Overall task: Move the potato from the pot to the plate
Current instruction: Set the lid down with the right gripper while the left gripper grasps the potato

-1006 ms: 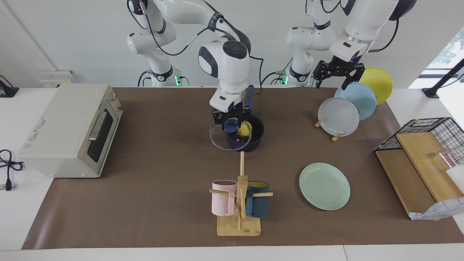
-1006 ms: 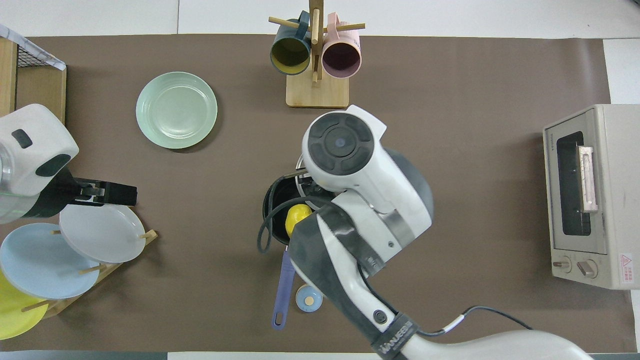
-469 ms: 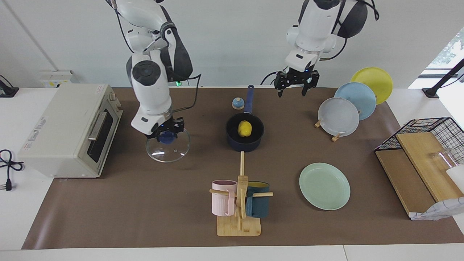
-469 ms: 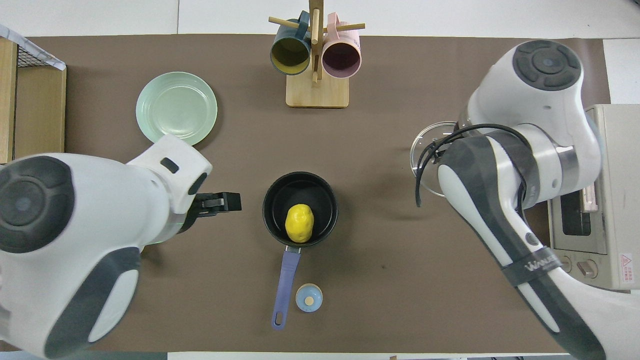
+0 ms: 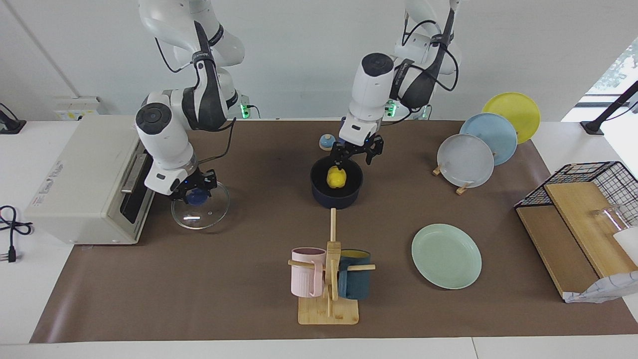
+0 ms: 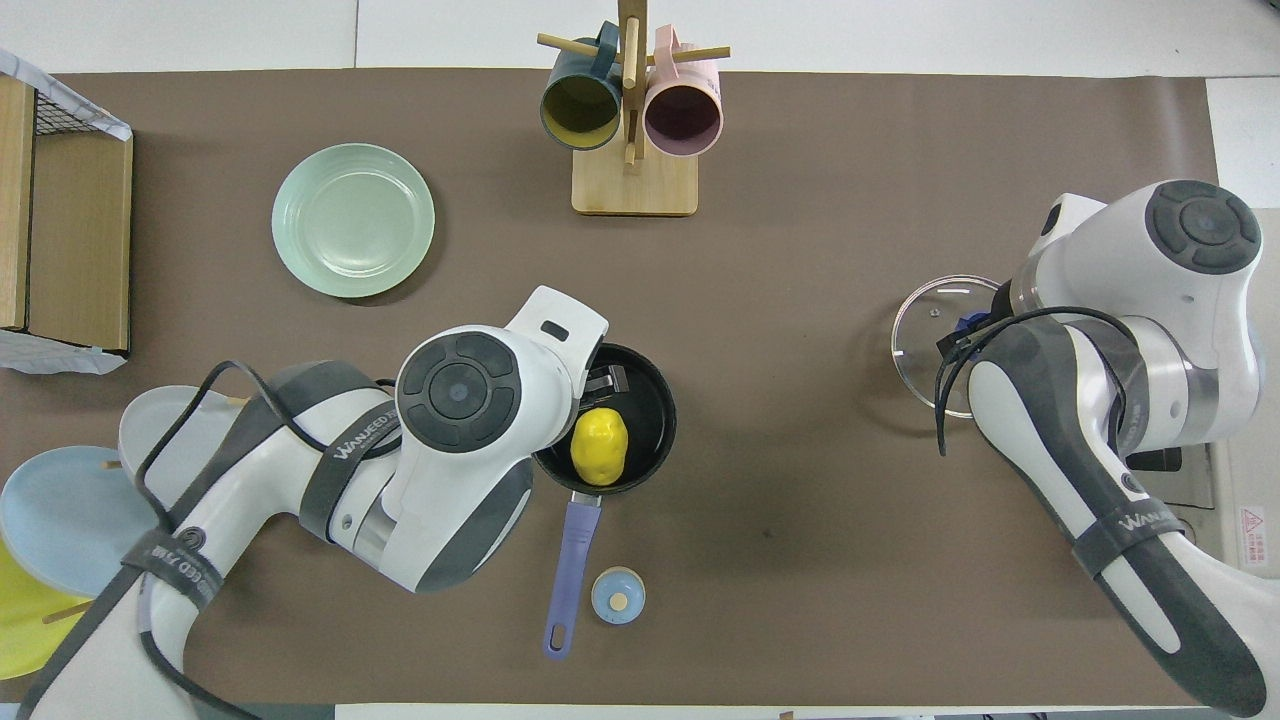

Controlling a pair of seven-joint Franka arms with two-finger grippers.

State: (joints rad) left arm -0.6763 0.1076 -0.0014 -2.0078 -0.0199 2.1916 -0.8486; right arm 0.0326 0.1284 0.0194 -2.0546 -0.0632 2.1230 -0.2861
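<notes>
The left gripper [image 5: 358, 152] hangs with its jaws spread just above the pot [image 5: 337, 185], at the middle of the facing view a little above centre, its fingertips over the side nearest the mug stand and not touching the potato [image 5: 336, 177]. The potato lies inside the pot on the black bottom; in the overhead view it [image 6: 598, 447] sits at mid-frame, half tucked beside the left arm's white wrist, with the pot's blue handle [image 6: 567, 568] running down toward the bottom edge. A small blue knob-like lid [image 6: 618, 596] rests just beside that handle. The right gripper [image 5: 193, 188] is at the middle left of the facing view, jaws pinched on the blue knob of the glass lid [image 5: 200, 213], which hangs clear of the brown mat [image 5: 239, 279] just in front of the toaster oven [image 5: 89, 179]. The plate [image 5: 446, 256] lies bare at the lower right of the facing view, well apart from the pot. The mug stand [image 5: 328, 279] is at the bottom centre, and the plate rack [image 5: 481, 144] at the upper right.
</notes>
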